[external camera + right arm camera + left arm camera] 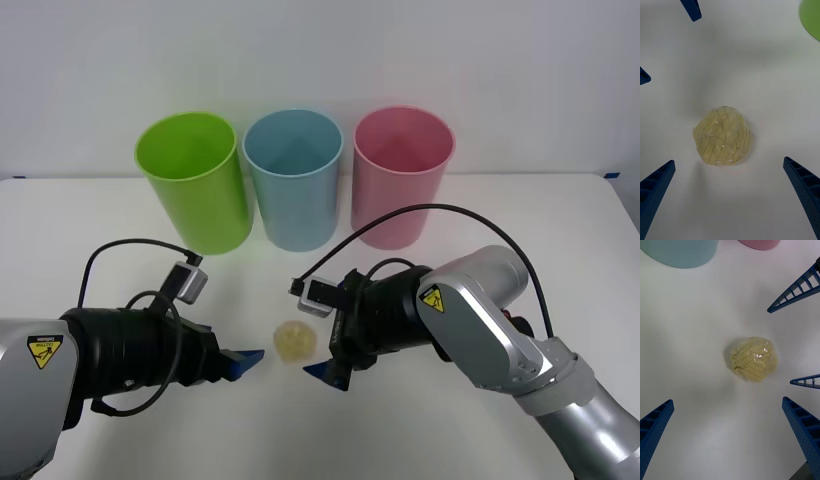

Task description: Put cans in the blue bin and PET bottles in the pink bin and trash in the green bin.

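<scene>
Green bin (192, 180), blue bin (294, 176), pink bin (401, 174) stand behind the trash (296, 340). Left gripper (243, 362) and right gripper (327, 372) flank the trash, both spread wide, apart from it. Wrist views show its wrinkled wrap.

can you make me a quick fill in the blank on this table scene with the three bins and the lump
1. The tall plastic bin standing between the lime-green bin and the pink bin is coloured ____.
2. The small pale yellowish wrinkly lump lies on the ____.
3. The left tool and right tool both have their fingers ____.

Missing words: light blue; table; open
</scene>
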Motion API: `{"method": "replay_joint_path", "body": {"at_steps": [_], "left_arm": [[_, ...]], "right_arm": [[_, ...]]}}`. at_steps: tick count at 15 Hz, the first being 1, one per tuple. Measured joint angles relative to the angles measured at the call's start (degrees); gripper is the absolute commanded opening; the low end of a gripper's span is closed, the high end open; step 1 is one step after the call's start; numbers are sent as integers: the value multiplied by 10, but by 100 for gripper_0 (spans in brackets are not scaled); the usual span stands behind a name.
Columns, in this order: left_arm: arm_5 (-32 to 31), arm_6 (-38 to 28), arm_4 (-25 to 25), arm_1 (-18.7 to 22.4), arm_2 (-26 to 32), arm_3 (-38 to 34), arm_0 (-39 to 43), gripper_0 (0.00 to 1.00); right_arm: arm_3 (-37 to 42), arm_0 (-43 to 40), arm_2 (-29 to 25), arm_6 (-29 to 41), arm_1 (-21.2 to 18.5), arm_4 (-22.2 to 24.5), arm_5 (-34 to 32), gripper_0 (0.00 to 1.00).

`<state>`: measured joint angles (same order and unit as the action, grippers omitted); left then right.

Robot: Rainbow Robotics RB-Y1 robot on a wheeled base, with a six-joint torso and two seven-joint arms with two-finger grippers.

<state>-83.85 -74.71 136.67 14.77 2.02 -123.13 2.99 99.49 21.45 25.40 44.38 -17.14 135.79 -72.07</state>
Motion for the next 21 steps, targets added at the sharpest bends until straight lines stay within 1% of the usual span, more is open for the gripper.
{"method": "replay_joint_path", "body": {"at_steps": [9, 11, 14, 21], "left_arm": [[0, 0, 0, 0, 0, 0, 0, 100], [0, -1, 9, 1, 8, 1, 5, 100], [-1, 20, 22, 0, 19, -11, 10, 100], [-1, 6, 20, 0, 16, -12, 11, 100]], "right_arm": [[0, 0, 0, 0, 0, 0, 0, 100], [0, 0, 0, 0, 0, 0, 0, 100], [0, 0, 0, 0, 0, 0, 0, 100], [0, 0, 0, 0, 0, 0, 0, 100]]}}
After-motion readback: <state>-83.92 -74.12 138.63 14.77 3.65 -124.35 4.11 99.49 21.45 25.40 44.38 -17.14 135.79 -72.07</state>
